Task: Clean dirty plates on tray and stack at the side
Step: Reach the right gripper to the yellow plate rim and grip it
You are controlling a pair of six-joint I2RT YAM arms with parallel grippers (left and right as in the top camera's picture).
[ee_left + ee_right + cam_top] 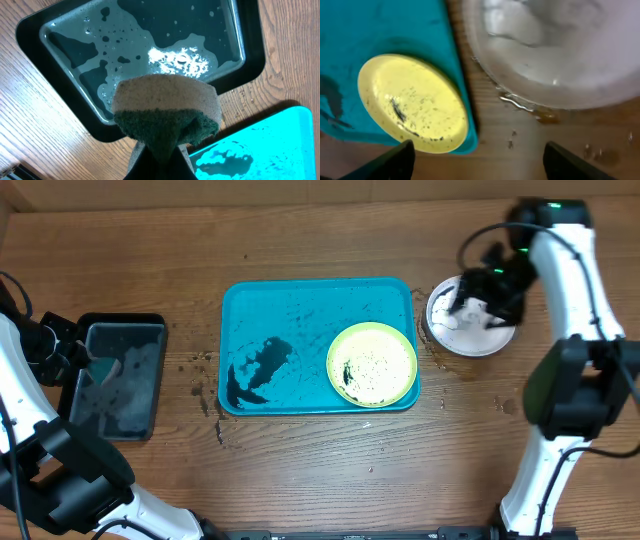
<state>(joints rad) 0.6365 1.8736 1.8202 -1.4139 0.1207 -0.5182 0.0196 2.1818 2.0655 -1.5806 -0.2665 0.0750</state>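
My worry: the right gripper (478,305), jaws spread over the wet white plate (470,338) at upper right, clips its rim and skids it, while the left gripper (160,150) pinches the sponge (165,107) and the speckled yellow-green plate (372,364) sits on the tray (300,305).

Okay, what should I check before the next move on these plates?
1. Left jaws shut on sponge: ok.
2. Right jaws open, nothing held: ok.
3. Yellow-green plate on turquoise tray clean: not ok, dark specks.
4. White plate on the table beside the tray: ok.
5. Black tray holds sudsy water: ok.
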